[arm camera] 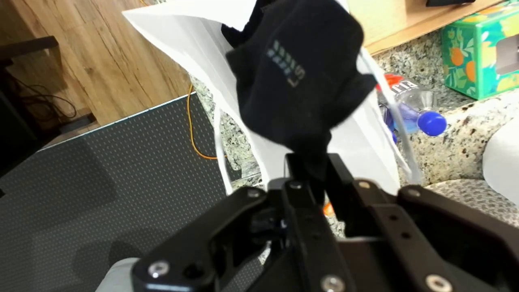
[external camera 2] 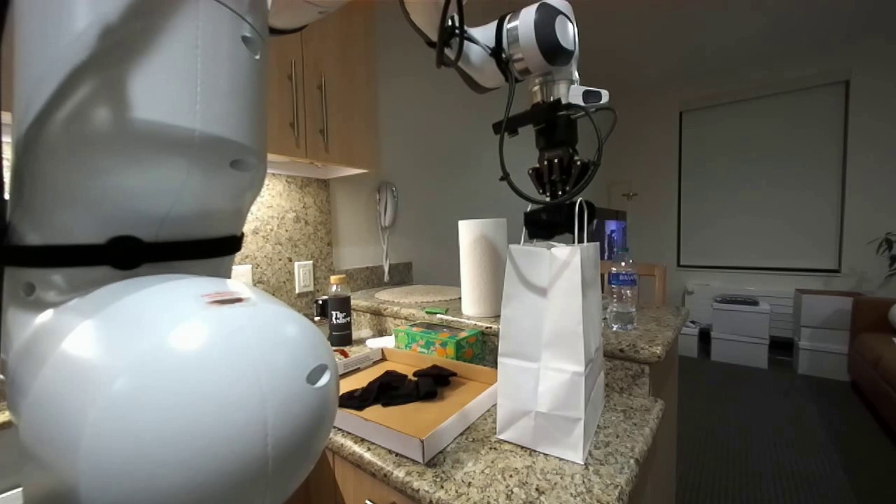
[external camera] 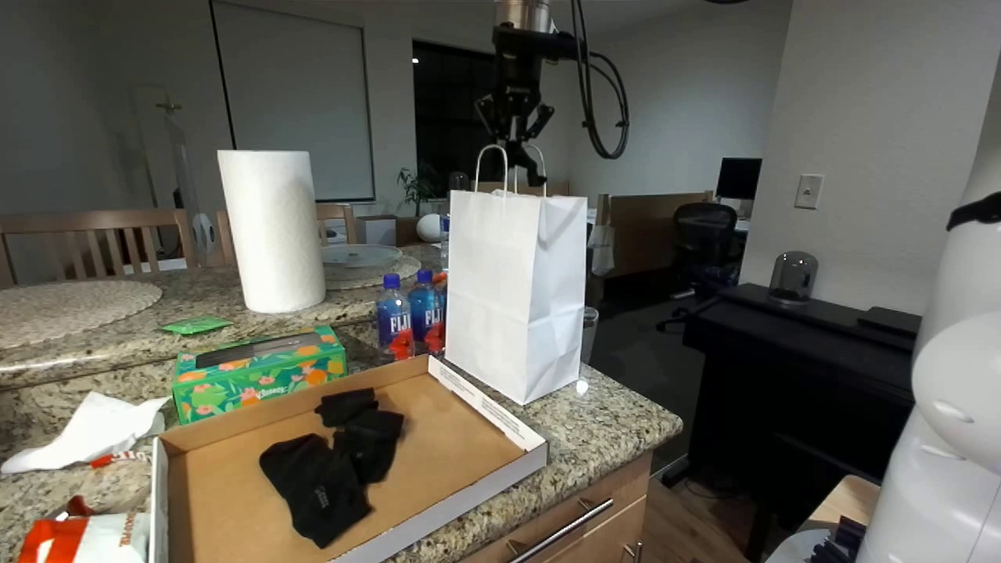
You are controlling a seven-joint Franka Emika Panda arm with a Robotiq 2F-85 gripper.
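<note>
In the wrist view, nearest, is the hand [arm camera: 312, 162], low in the frame; its tips are close together and pinch a black cloth [arm camera: 300, 73] with pale marks; the cloth hangs at the top middle, over the open mouth of a white paper bag [arm camera: 198, 48]; the bag's handles [arm camera: 221, 150] show on each side; far below, at the left, is a dotted gray carpet [arm camera: 101, 162].

In an exterior view, a red and white packet [external camera: 86, 539] lies nearest, at the lower left; next is a cardboard tray [external camera: 446, 407] with a heap of black cloth [external camera: 313, 477] in it; behind it sits a green tissue box [external camera: 258, 371]; the bag stands upright on the stone table [external camera: 618, 414], near the middle, with the held cloth between its handles; I cannot tell if any cloth dips inside; two water bottles [external camera: 393, 309] stand by the bag; a paper towel roll [external camera: 274, 227] stands farther back, left of the middle; a wooden chair [external camera: 94, 227] is at the left edge; a black desk chair [external camera: 704, 234] is far back on the right.
</note>
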